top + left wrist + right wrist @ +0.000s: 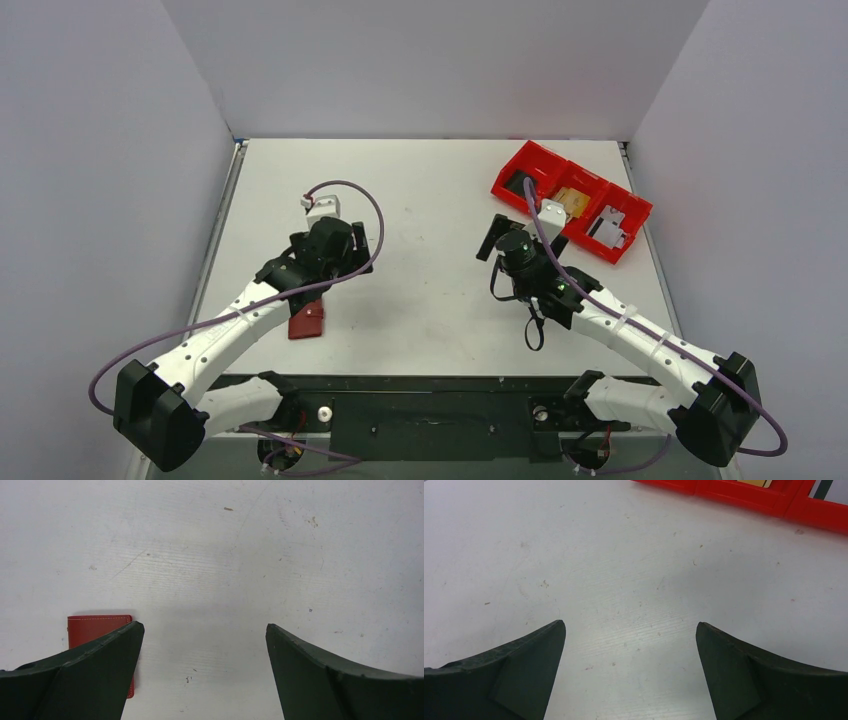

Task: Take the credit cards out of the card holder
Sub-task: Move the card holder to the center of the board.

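The card holder (306, 320) is a small dark red wallet lying flat and closed on the white table, near the left arm's forearm. In the left wrist view its corner (95, 627) shows behind my left finger (100, 670). No credit cards show in the wallet; any inside are hidden. My left gripper (345, 250) hovers over bare table beyond the wallet, open and empty (204, 627). My right gripper (497, 240) is open and empty (629, 625) over bare table at centre right.
A bright red three-compartment bin (570, 198) stands at the back right with small items inside; its edge shows at the top of the right wrist view (744, 492). Grey walls close in the table on three sides.
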Tool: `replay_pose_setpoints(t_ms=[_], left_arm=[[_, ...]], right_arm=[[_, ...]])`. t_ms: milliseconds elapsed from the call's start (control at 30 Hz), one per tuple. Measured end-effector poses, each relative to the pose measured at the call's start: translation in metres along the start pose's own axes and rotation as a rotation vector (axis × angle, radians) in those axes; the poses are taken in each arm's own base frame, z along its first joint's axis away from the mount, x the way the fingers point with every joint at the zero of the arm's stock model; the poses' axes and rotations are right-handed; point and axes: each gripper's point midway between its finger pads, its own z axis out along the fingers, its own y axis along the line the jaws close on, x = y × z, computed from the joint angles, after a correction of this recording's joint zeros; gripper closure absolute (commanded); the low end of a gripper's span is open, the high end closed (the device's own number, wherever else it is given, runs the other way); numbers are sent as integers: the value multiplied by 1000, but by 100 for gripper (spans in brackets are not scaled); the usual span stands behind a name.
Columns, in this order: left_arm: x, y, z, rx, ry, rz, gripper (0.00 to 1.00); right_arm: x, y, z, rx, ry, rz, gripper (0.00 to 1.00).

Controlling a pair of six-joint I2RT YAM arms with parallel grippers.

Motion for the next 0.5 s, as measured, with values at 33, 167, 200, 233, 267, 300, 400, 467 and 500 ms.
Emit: replay_pose_setpoints(t_ms=[33, 167, 200, 233, 267, 300, 400, 467, 500], left_arm=[[0, 1, 0, -5, -1, 1, 8], [1, 7, 0, -35, -3, 0, 8], [1, 9, 0, -46, -4, -3, 8], [1, 12, 0, -59, -4, -5, 8], [2, 15, -1, -74, -4, -7, 8], [2, 18, -1, -94, -4, -13, 8], [2, 28, -2, -149, -1, -36, 8], [4, 37, -1, -187, 6, -63, 8], [4, 44, 0, -213, 11, -86, 8]], right_arm=[[0, 0, 0, -2, 2, 0, 0], [0, 0, 1, -2, 4, 2, 0], [0, 0, 1, -2, 4, 3, 0], [0, 0, 1, -3, 5, 3, 0], [0, 0, 1, -3, 5, 4, 0], [0, -1, 1, -1, 5, 5, 0], [-1, 0, 2, -3, 4, 9, 0], [-1, 1, 2, -8, 6, 10, 0], [-1, 1, 2, -9, 8, 10, 0]])
